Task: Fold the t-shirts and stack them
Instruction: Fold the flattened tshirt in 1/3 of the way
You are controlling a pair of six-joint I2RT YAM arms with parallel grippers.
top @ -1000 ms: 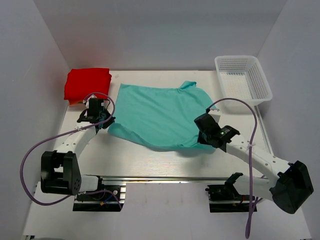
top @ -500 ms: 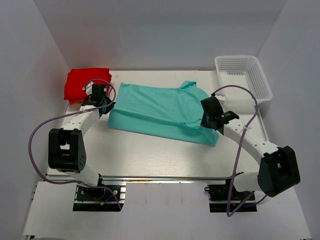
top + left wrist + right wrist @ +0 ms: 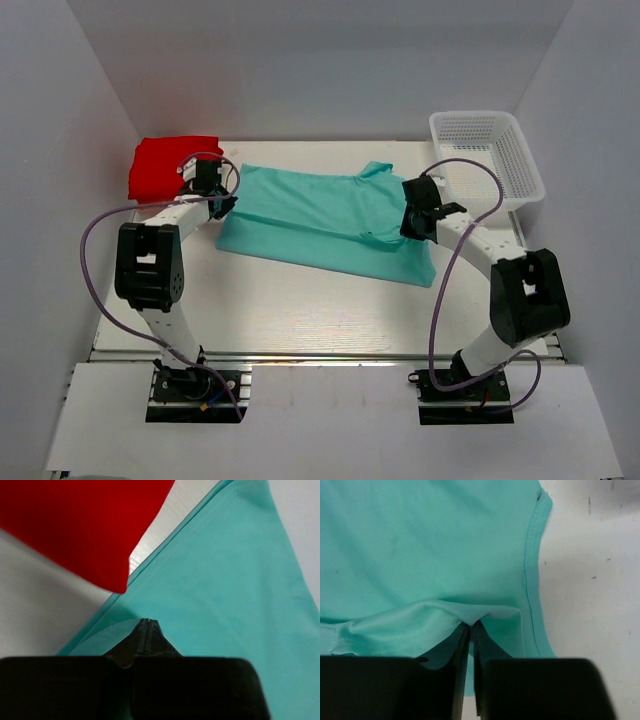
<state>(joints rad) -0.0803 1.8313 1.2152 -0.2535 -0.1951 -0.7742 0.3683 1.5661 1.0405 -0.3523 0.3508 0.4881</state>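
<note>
A teal t-shirt (image 3: 320,220) lies across the middle of the table, folded over on itself into a slanted band. A red t-shirt (image 3: 170,165) sits folded at the back left corner. My left gripper (image 3: 222,197) is at the teal shirt's left edge, right beside the red one. In the left wrist view its jaws (image 3: 145,621) are shut, with a thin teal hem (image 3: 107,635) pinched at the tips and the red t-shirt (image 3: 75,525) just beyond. My right gripper (image 3: 412,232) sits on the shirt's right side. Its tips (image 3: 474,625) nip a raised peak of teal t-shirt (image 3: 420,540).
A white mesh basket (image 3: 478,114) stands at the back right corner, just behind the right arm. Bare white tabletop (image 3: 300,300) lies between the shirt and the arm bases. Grey walls close in the left, right and back sides.
Both grippers have carried the teal shirt's near edge toward the back, laying it over the rest. The shirt is now a narrower band, and both arms reach further back.
</note>
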